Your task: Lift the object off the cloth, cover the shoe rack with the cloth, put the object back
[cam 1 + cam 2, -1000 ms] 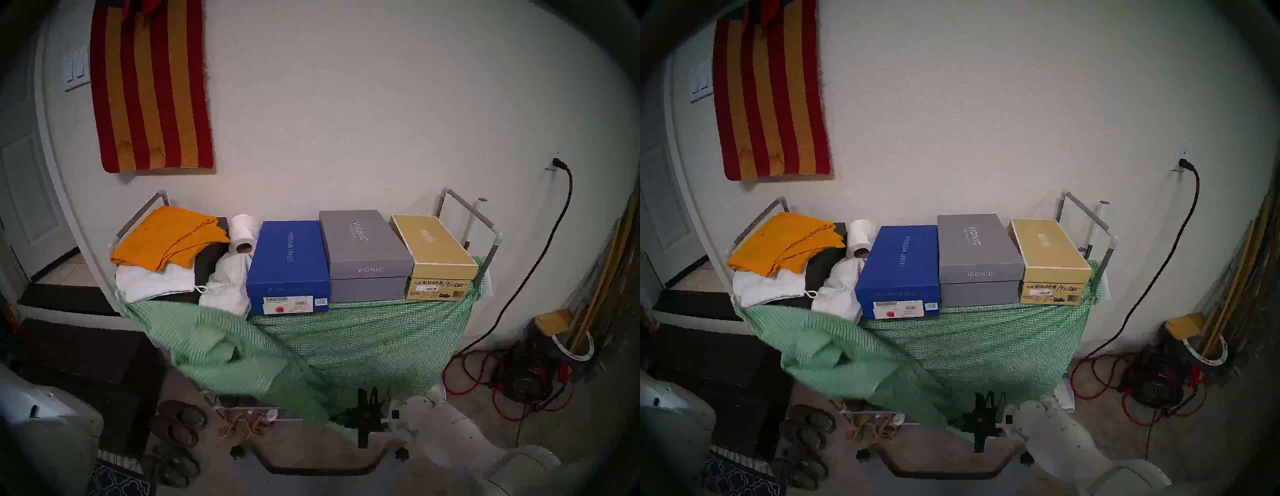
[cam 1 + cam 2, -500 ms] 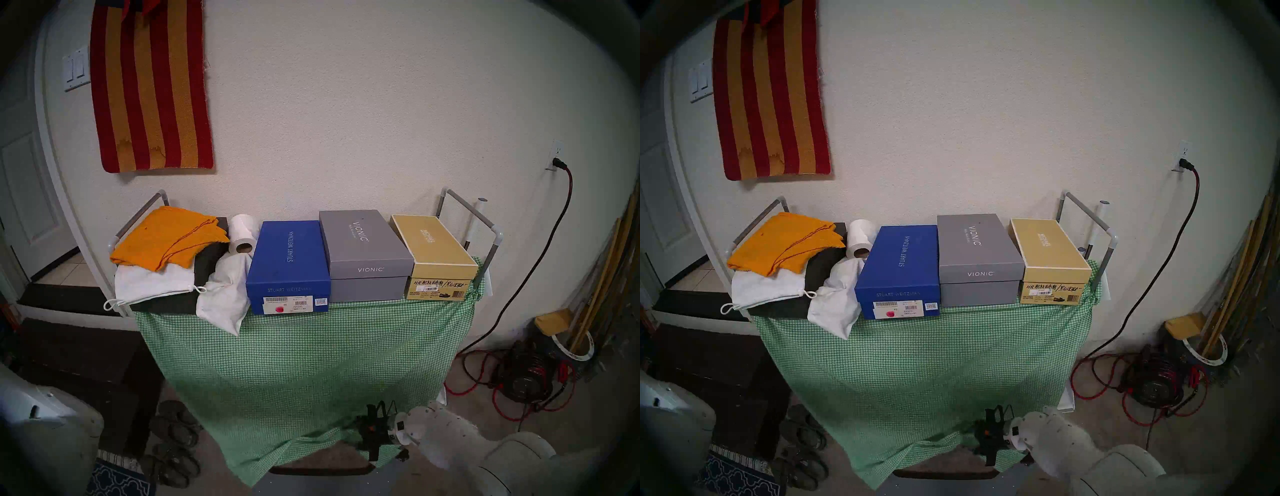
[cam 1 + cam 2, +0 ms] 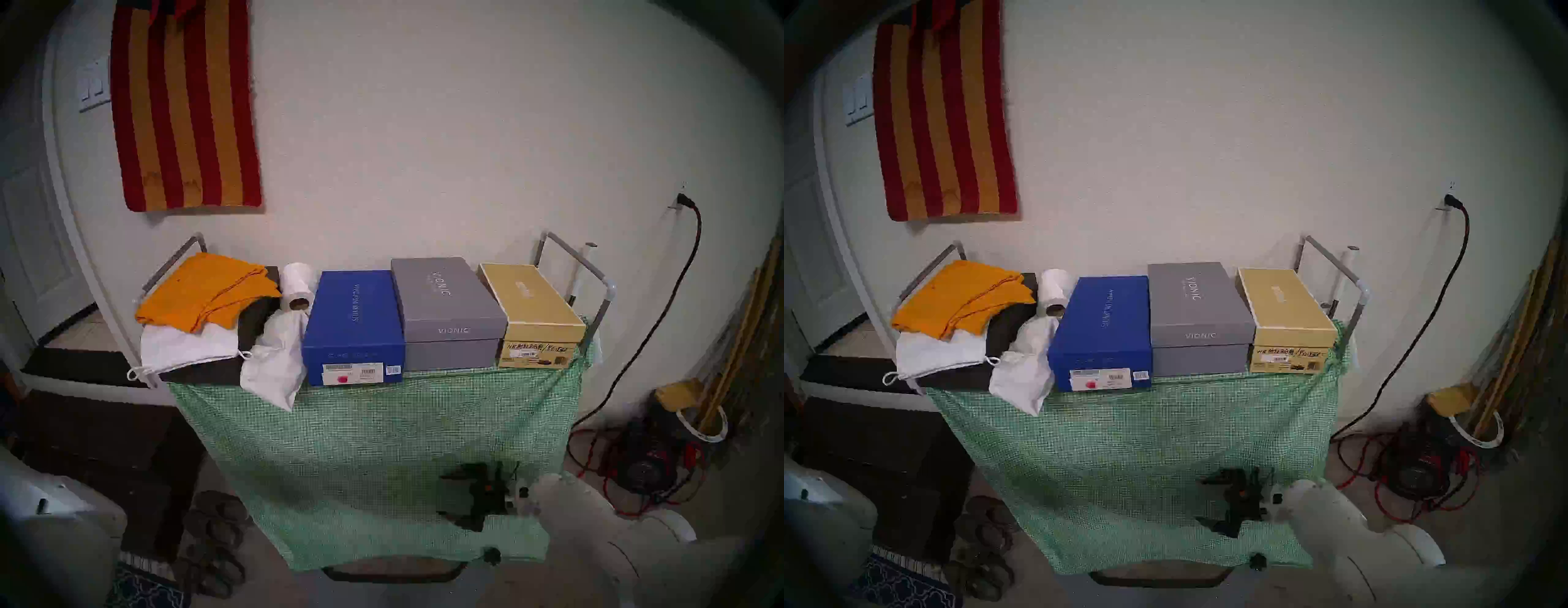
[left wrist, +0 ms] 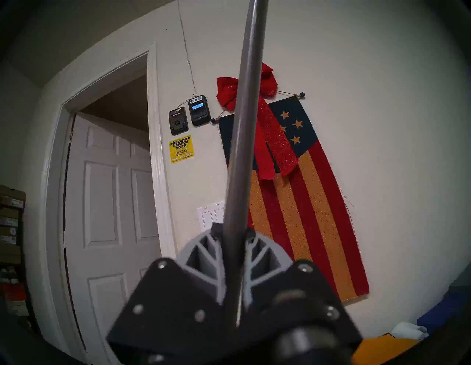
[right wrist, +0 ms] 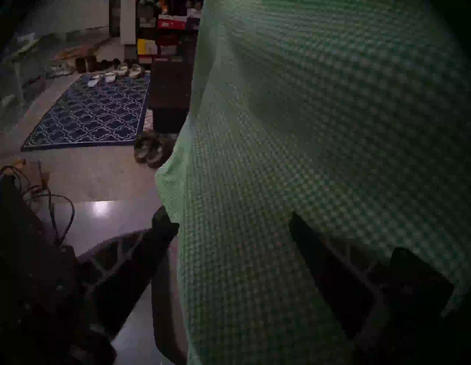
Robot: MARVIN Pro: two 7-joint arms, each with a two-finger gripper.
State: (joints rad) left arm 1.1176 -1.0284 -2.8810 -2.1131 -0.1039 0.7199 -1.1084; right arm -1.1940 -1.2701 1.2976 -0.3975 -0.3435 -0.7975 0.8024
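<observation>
left hand (image 4: 233, 257) is clamped tight on the grey shoehorn (image 4: 244, 142), gripping it near one end; the bar's long axis runs straight up and away from the fingers toward the ceiling, in front of the striped wall hanging (image 4: 305, 204). this hand is not visible in either head view, so it sits well off to the left of the shoe rack (image 3: 602, 293).

right hand (image 3: 462, 494) is low, at the front of the rack toward its right side, jaws spread wide with nothing between them. it sits against or just off the green check cloth (image 3: 382, 446); can't tell if it touches. wrist view shows fabric filling the middle and right of the frame, with open floor past the left finger.

cloth hangs from the rack's top front edge down to the floor, covering the front nearly edge to edge. cover step looks done.

what's left, by my read: shoehorn back onto the cloth. only the left hand has it, so that arm must come down and rightward to the rack top.

rack top holds, left to right: orange towel (image 3: 203, 288) on white bags (image 3: 186, 348), toilet roll (image 3: 297, 284), blue shoebox (image 3: 352, 327), grey shoebox (image 3: 445, 310), tan shoebox (image 3: 534, 310). all boxes lidded, contents hidden. free room for the bar is slim.
</observation>
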